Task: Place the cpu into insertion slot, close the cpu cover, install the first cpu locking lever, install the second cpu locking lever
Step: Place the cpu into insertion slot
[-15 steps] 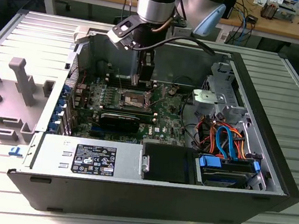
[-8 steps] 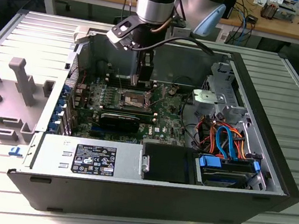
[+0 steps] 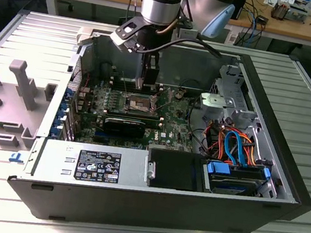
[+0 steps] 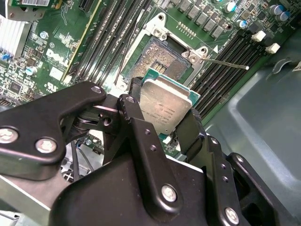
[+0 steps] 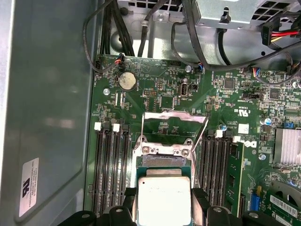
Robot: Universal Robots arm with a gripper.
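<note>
Cpu (image 4: 167,106) in hand (image 4: 164,103) above insertion slot (image 4: 162,59)

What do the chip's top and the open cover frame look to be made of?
The chip, gripped in the hand, has a top that looks like matt metal: silvery-grey with a soft sheen. Its green edge is probably circuit board. The cover looks like thin stamped sheet metal, likely steel: bare, bright and reflective.
</note>
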